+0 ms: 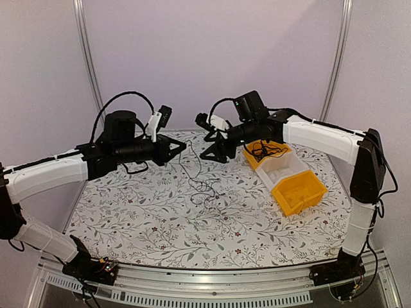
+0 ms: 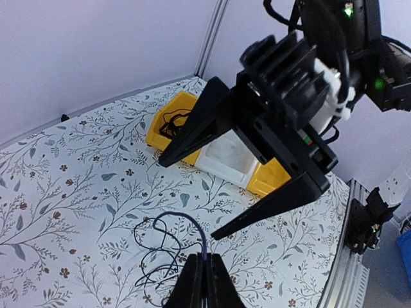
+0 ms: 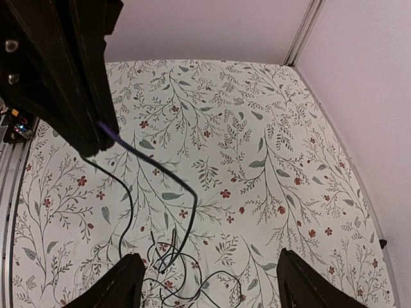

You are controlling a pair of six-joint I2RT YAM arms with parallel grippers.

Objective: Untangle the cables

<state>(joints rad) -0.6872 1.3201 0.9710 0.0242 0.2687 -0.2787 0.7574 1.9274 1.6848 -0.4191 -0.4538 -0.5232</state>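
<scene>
A loose tangle of thin black and white cables (image 1: 202,187) lies on the floral table between the two arms. My left gripper (image 1: 183,147) is shut on one dark purple-tinted cable (image 2: 192,226), which arches from its tips (image 2: 204,273) down into the tangle (image 2: 151,253). My right gripper (image 1: 207,149) is open and empty, facing the left one a short way apart above the table. In the right wrist view its fingers (image 3: 127,282) stand wide either side of the tangle (image 3: 170,269). The held cable (image 3: 148,160) hangs from the left gripper (image 3: 90,144).
A row of bins stands at the right: a yellow bin (image 1: 292,202), a white one (image 1: 282,168), and a far yellow one (image 2: 154,135) holding a bundle of black cable (image 1: 264,151). The back wall and a corner post (image 3: 302,32) stand close behind.
</scene>
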